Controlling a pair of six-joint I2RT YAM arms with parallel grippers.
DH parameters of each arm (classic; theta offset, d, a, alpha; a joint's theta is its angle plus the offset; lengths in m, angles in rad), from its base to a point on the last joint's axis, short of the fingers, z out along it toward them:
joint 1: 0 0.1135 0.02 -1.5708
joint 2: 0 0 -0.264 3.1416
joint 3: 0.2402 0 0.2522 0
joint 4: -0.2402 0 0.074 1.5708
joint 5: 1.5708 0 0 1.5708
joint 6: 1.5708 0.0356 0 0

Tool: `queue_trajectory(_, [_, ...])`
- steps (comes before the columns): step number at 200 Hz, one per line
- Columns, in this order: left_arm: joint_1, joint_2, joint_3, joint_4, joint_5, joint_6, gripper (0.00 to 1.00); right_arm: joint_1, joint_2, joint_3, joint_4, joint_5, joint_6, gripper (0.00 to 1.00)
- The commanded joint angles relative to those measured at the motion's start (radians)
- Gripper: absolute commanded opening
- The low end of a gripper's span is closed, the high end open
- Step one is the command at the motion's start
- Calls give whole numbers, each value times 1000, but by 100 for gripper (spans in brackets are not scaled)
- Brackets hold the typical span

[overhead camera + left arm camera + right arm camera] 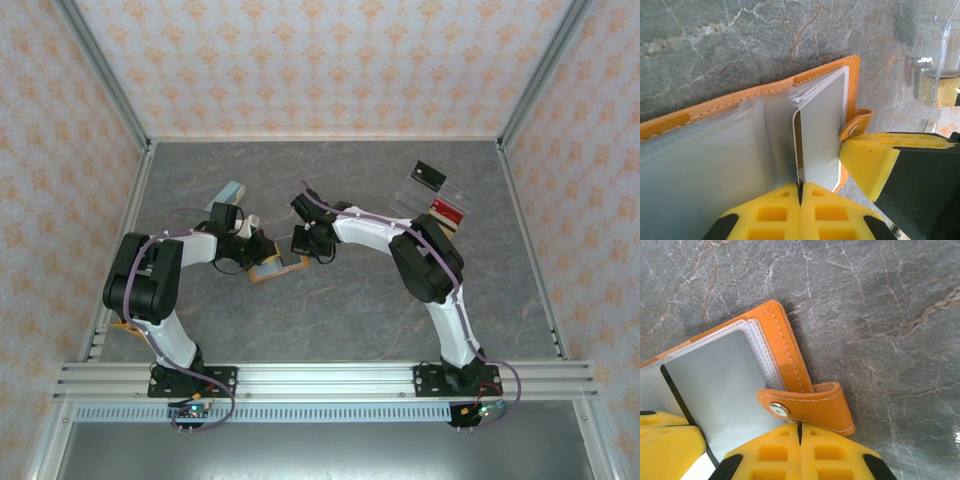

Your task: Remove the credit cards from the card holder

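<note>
Left fingers [775, 212] pinching pale credit card [817, 145] upright in orange card holder [830, 70]; right fingers [832, 452] together.

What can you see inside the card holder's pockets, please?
One card, edge-on, sticks out of a clear pocket, pinched by the left gripper. The cloudy plastic hides whether more cards lie inside.

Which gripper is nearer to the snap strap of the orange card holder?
Right. The right gripper, shut, sits right beside the strap; the left gripper pinches a card in the card holder, further from it.
</note>
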Motion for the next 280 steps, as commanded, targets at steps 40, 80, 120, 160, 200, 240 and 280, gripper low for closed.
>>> queue_trajectory(40, [17, -46, -24, -52, -56, 17, 4, -36, 58, -65, -46, 100, 50, 3])
queue_trajectory(80, [16, -70, -23, -75, -81, 8, 2, -40, 51, -70, -29, 86, 58, 3])
queue_trajectory(120, [16, -152, -24, -176, -170, -11, 0, -45, 40, -79, -14, 77, 66, 4])
queue_trajectory(160, [16, -239, -26, -303, -253, 2, 0, -49, 23, -82, 3, 60, 67, 4])
queue_trajectory(200, [16, -322, -3, -406, -318, 23, 0, -59, -36, -100, 75, -3, 42, 7])
queue_trajectory(240, [16, -389, 53, -464, -309, 42, 0, -68, -142, -152, 226, -167, 1, 17])
queue_trajectory(280, [16, -429, 103, -393, -183, 17, 0, -93, -239, -225, 383, -320, 23, 38])
